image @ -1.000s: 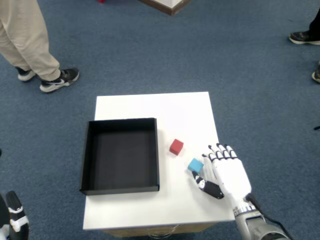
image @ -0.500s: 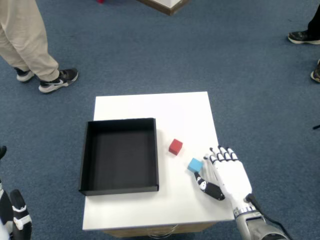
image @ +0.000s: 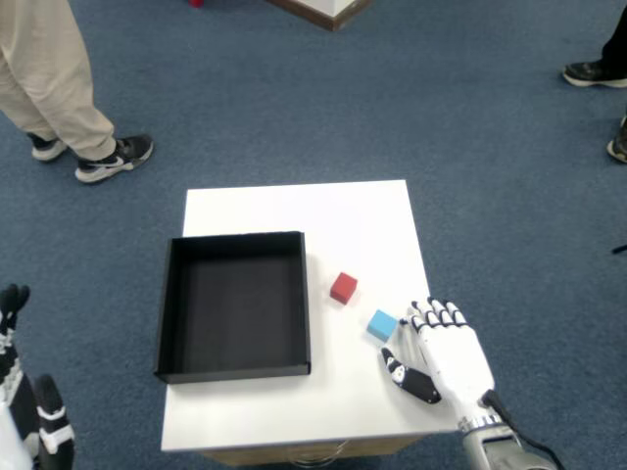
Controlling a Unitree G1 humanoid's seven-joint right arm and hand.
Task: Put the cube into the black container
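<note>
A black square container (image: 235, 305) lies on the left half of the white table (image: 343, 215), and nothing shows inside it. To its right lies a red cube (image: 344, 287). A light blue cube (image: 382, 325) lies a little lower and further right. My right hand (image: 443, 351) hovers at the table's right front corner, just right of the blue cube and apart from it. Its fingers are spread and the thumb points left, with nothing held.
My left hand (image: 24, 421) shows at the bottom left, off the table. A person's legs and shoes (image: 93, 152) stand on the blue carpet beyond the table's left. More shoes (image: 598, 73) are at the far right edge.
My right hand has drawn back toward me and slightly right, opening a gap to the blue cube. The left hand has risen into view at the bottom left. The cubes have not moved.
</note>
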